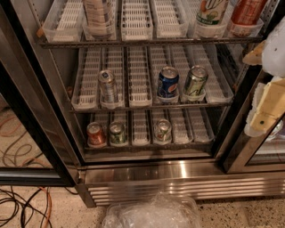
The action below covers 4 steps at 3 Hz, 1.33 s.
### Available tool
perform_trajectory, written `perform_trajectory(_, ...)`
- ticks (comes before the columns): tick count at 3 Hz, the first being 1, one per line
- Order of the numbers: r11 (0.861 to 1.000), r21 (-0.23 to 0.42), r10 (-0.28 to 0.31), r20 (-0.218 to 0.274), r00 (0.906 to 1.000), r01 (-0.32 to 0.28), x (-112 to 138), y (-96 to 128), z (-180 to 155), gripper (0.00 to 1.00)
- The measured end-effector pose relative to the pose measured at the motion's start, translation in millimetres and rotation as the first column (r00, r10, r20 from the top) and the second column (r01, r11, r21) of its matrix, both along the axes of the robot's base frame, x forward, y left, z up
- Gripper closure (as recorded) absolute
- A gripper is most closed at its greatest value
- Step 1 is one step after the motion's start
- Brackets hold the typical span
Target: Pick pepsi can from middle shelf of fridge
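Note:
The fridge (178, 177) stands open in front of me. The pepsi can (168, 83), dark blue with a silver top, stands upright at the front of a white lane tray on the middle shelf (140, 107), right of centre. A green-silver can (195, 81) stands just right of it, and a plain silver can (107, 86) stands further left. My gripper (257, 87) is at the right edge of the view, outside the fridge, to the right of the pepsi can and at about its height. Its cream fingers (267, 109) stand apart and hold nothing.
The top shelf holds bottles (98, 15) and a red can (246, 13). The bottom shelf holds a red can (95, 133), a green can (117, 132) and a silver can (162, 130). The open glass door (26, 116) is at left. Crumpled clear plastic (151, 213) and cables (22, 205) lie on the floor.

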<state>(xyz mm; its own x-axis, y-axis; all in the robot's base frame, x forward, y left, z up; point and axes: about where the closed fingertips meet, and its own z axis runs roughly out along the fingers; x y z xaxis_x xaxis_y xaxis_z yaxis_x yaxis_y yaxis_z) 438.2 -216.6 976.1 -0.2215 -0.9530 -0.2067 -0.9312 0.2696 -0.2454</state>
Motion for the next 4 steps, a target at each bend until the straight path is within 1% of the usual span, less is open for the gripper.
perform_trajectory(1, 0.999, 0.038, -0.027, 0.019, 0.9994, 0.027, 4, 2, -4, 0.00)
perform_trajectory(2, 0.999, 0.039, -0.026, 0.021, 0.9995, 0.025, 4, 3, -4, 0.00)
perform_trajectory(3, 0.991, 0.134, -0.017, 0.046, 0.9988, 0.011, 18, 27, -13, 0.00)
perform_trajectory(4, 0.952, 0.307, -0.050, 0.082, 0.9954, 0.022, 44, 67, -27, 0.00)
